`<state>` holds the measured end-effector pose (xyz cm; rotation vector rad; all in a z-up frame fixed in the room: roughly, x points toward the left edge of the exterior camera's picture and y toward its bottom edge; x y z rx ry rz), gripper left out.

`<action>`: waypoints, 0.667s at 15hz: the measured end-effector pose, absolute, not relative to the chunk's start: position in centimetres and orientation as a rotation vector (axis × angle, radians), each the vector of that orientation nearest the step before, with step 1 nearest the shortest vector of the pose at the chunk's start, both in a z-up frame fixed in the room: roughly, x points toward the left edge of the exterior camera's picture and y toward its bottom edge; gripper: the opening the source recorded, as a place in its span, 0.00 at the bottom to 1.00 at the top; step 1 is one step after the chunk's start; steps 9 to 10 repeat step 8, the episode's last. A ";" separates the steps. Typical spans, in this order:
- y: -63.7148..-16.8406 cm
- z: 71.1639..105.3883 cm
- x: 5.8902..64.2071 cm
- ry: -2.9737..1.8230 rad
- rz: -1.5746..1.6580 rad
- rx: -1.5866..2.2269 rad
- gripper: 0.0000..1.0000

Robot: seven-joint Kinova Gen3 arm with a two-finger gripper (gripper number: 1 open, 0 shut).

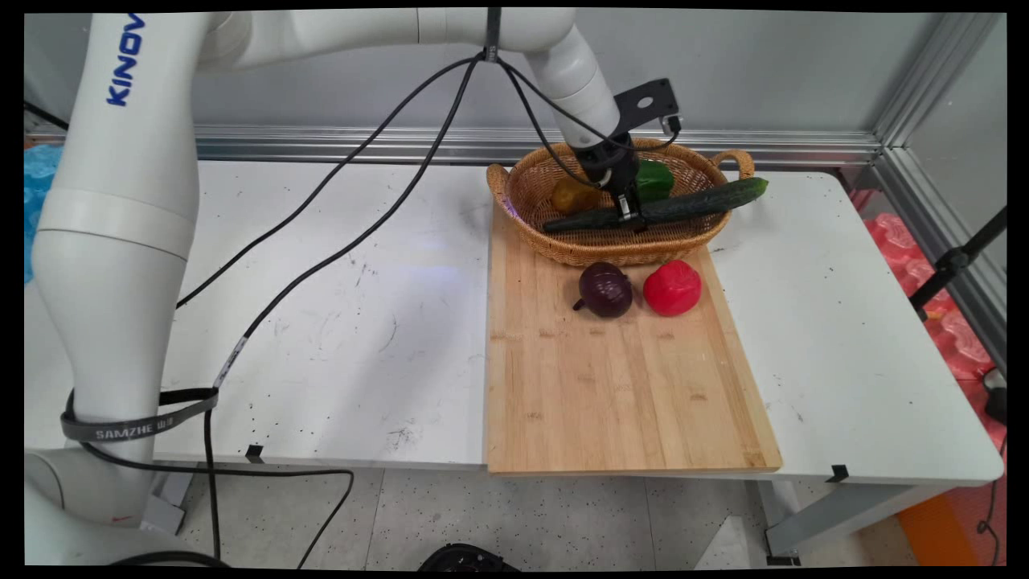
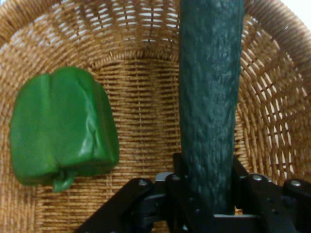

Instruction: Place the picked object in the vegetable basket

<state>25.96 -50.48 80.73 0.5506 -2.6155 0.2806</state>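
Observation:
My gripper (image 1: 629, 217) reaches down into the wicker basket (image 1: 532, 189) and is shut on a long dark green cucumber (image 1: 691, 203), which lies across the basket with its right end over the rim. In the hand view the cucumber (image 2: 210, 97) runs up from between the fingers (image 2: 181, 187), held not far from its middle, with the basket (image 2: 141, 87) beneath it. A green bell pepper (image 2: 60, 131) lies in the basket beside it; in the main view this pepper (image 1: 655, 178) is behind the gripper. A yellowish vegetable (image 1: 572, 195) sits in the basket's left part.
The basket stands at the far end of a wooden cutting board (image 1: 611, 386) on the white table (image 1: 338, 322). A purple onion (image 1: 605, 289) and a red bell pepper (image 1: 672, 287) rest on the board just in front of the basket. Black cables hang from the arm.

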 end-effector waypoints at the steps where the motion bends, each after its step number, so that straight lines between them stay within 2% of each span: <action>1: -50.5 80.5 26.1 -2.614 0.276 0.558 0.00; 2: -50.5 80.3 26.2 -2.614 0.274 0.563 0.00; 3: -50.5 80.1 26.5 -2.613 0.270 0.571 1.00; 10: -50.5 79.9 27.3 -2.601 0.272 0.593 1.00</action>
